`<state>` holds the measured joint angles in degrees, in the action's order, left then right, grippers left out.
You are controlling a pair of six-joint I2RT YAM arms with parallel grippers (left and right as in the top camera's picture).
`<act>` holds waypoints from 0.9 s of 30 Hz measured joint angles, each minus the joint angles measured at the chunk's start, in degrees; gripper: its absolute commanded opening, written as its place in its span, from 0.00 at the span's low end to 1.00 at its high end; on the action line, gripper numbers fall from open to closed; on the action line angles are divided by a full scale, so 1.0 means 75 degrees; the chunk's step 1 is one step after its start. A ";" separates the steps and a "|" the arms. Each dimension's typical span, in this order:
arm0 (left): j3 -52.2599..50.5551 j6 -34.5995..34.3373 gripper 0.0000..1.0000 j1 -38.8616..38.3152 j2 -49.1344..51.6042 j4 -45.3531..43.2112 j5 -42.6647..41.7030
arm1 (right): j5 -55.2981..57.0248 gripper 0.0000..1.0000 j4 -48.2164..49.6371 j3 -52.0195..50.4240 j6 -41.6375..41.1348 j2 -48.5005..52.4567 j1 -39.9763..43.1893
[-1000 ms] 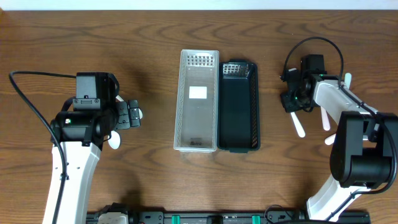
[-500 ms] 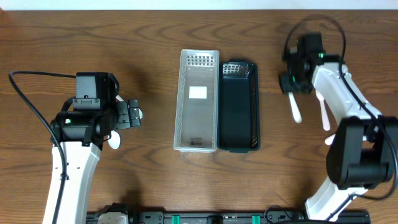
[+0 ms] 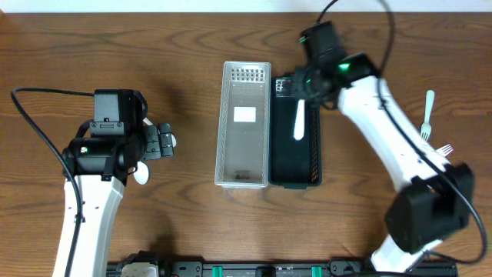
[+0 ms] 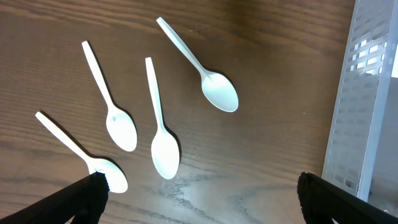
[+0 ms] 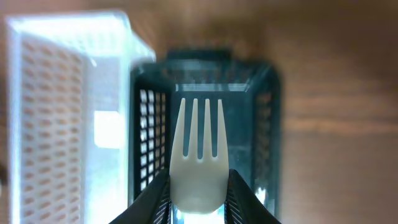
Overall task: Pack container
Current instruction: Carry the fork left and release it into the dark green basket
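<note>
Wooden table (image 3: 192,46), dark grain, serves as the work surface.

Item under handling: one white plastic fork (image 3: 300,121). The right gripper (image 3: 309,83) is clamped on its neck. In the right wrist view the two fingers (image 5: 155,198) press the neck from either side, and the tines point forward.

Position: the fork hangs over the far half of the black basket (image 3: 315,158), lengthwise with it. Whether it already touches the floor cannot be told.

Handling judgement: the fork looks light, thin and fairly stiff, with a smooth surface that could slip or pivot in a narrow pinch. The tines are the weakest part. The broad neck or handle is the sound place to hold it, as is done now.

Containers:
- Black basket: perforated walls, no contents seen beneath the fork.
- Clear basket (image 3: 222,115): stands touching the black one along its long side. It holds no cutlery; only a white patch (image 3: 244,114) shows on its floor, likely a label.

Surroundings:
- Three loose forks (image 3: 428,115) lie well apart from the baskets, near the right arm's base.
- Four spoons (image 4: 163,149) lie spread on the wood under the left arm, just beside the clear basket.
- The left gripper (image 3: 163,142) hangs over them, jaws wide apart and holding nothing.
</note>
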<state>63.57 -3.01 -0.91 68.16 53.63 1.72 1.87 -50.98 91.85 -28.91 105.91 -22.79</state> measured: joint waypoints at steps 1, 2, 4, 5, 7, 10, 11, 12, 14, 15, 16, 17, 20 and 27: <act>0.0000 0.0000 0.99 0.0000 0.0000 0.0000 0.0000 | 0.0023 0.01 -0.0041 -0.0067 -0.0087 0.0163 -0.0082; 0.0000 0.0000 0.99 0.0000 0.0000 0.0000 0.0000 | 0.0047 0.01 -0.0079 -0.0134 -0.0140 0.0294 -0.0143; 0.0000 0.0000 0.99 0.0000 0.0000 0.0000 0.0000 | 0.0070 0.03 -0.0157 -0.0262 -0.0230 0.0580 -0.0210; 0.0000 0.0000 0.99 0.0000 0.0000 0.0000 0.0000 | 0.0085 0.04 -0.0192 -0.0306 -0.0262 0.0705 -0.0221; 0.0000 0.0000 0.99 0.0000 0.0000 0.0000 0.0000 | 0.0119 0.16 -0.0230 -0.0361 -0.0309 0.0944 -0.0233; 0.0000 0.0000 0.99 0.0000 0.0000 -0.0003 0.0000 | 0.0143 0.43 -0.0224 -0.0373 -0.0303 0.1078 -0.0242; 0.0000 0.0000 0.99 0.0000 0.0000 -0.0003 0.0000 | 0.0146 0.50 -0.0221 -0.0373 -0.0271 0.1078 -0.0245; 0.0000 0.0000 0.99 0.0000 0.0000 -0.0003 0.0000 | 0.0146 0.52 -0.0195 -0.0373 -0.0265 0.1064 -0.0245; 0.0000 0.0003 0.99 0.0000 0.0000 -0.0003 0.0000 | 0.0122 0.63 -0.0093 -0.0373 -0.0099 0.1043 -0.0251; 0.0000 0.0000 0.99 0.0000 0.0000 -0.0003 0.0000 | 0.0114 0.66 -0.0047 -0.0370 -0.0009 0.1043 -0.0251; 0.0000 0.0003 0.99 0.0000 0.0000 -0.0003 0.0000 | 0.0102 0.69 -0.0029 -0.0361 0.0090 0.1029 -0.0251; 0.0000 0.0000 0.99 0.0000 0.0000 -0.0003 0.0000 | 0.0093 0.71 -0.0029 -0.0344 0.0178 0.1014 -0.0251; 0.0000 0.0003 0.99 0.0000 0.0000 -0.0003 0.0000 | 0.0070 0.89 -0.0146 0.0017 0.0624 0.0839 -0.0152; 0.0000 0.0000 0.99 0.0000 0.0000 -0.0006 0.0000 | 0.0414 0.99 -0.0472 0.0901 0.1335 -0.0318 0.1262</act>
<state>63.57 -3.01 -0.91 68.16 53.58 1.72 4.97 -54.52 98.61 -18.90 103.53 -13.32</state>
